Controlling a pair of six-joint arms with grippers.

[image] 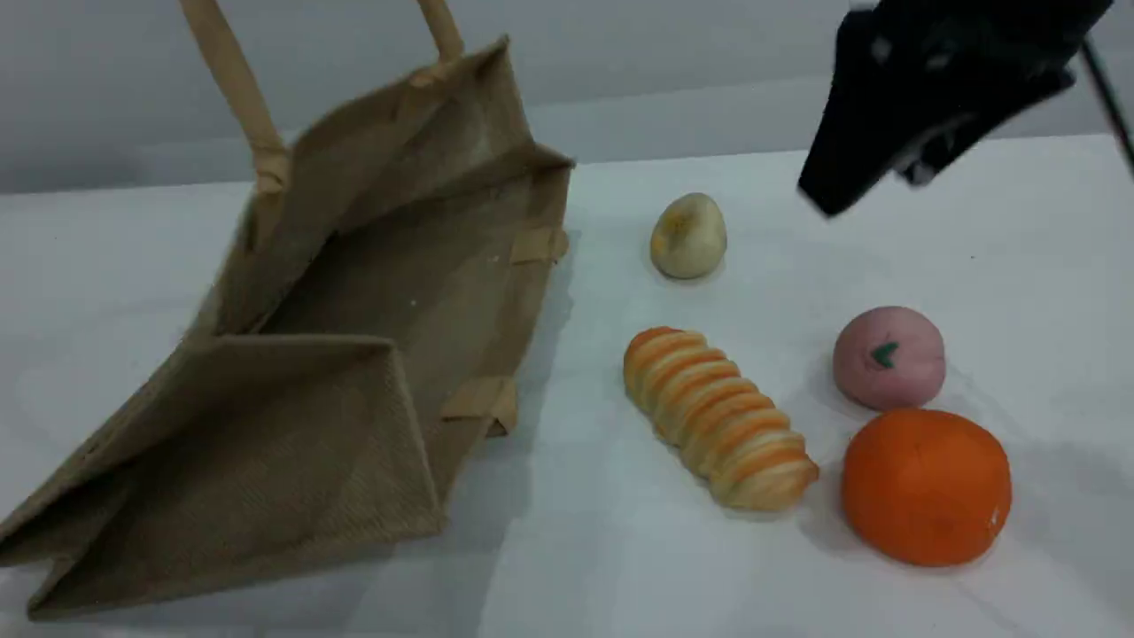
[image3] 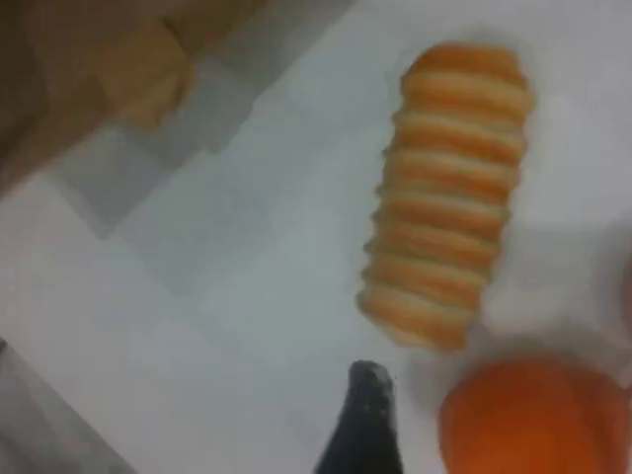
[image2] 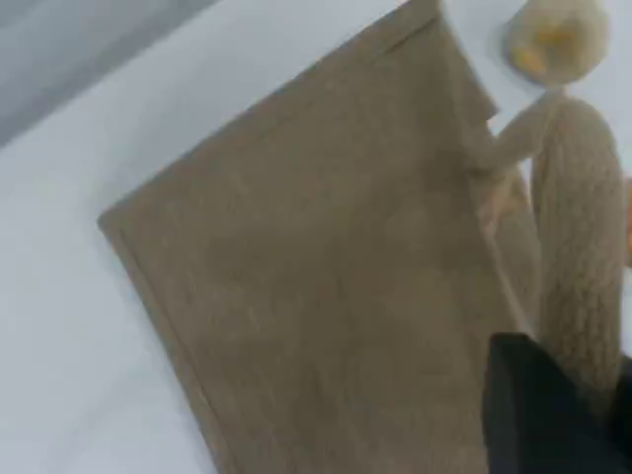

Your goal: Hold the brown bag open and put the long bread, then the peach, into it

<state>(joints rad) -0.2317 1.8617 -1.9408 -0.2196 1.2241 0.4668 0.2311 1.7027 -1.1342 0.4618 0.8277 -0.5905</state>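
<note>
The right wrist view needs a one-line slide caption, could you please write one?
Right gripper hovers open above the long bread, beside the orange ball.

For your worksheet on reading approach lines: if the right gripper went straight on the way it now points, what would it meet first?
Probably the long bread; the right gripper hangs above it, so depth is uncertain.

Your scene view looks down at a slant across the table [image: 620,576], taking in the brown bag [image: 354,354] toward the left edge and the long bread [image: 718,416] right of centre. Your left wrist view sits close above the bag's side [image2: 316,296], sharing it with the scene view. Your right wrist view looks down at the bread [image3: 449,193], somewhat blurred.
</note>
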